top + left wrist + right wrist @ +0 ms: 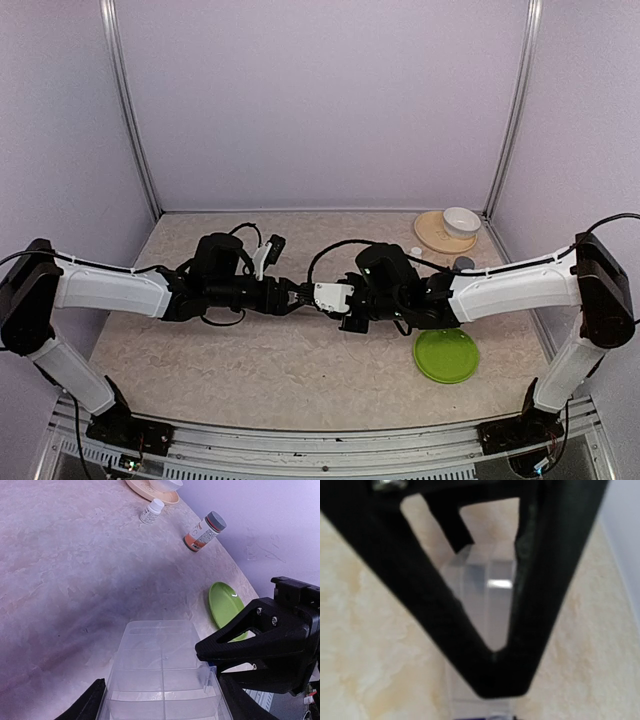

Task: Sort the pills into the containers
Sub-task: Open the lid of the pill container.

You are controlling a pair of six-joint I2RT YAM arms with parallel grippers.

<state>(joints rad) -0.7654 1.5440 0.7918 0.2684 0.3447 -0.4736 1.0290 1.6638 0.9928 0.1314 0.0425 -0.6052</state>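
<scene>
Currently | pill organiser (162, 680) held above counter (60, 580), mid-scene | left tool (165, 702) clamped across its width | right tool (212, 652) at its edge, grip unclear | visible compartments empty; amber bottle (204, 531) capped | sorting apparently not started.

Clear plastic pill organiser (161, 672), rows of small square compartments, held up above the middle of the table (75, 580)

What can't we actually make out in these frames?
- No pills visible; pill organiser near end cut off by the left wrist view's bottom edge.
- Grip of right tool: right wrist view blurred, its own finger fills the frame.
- Top view: left tool and right tool hide most of the organiser.
- Label on amber bottle: too small, left wrist view.
</scene>
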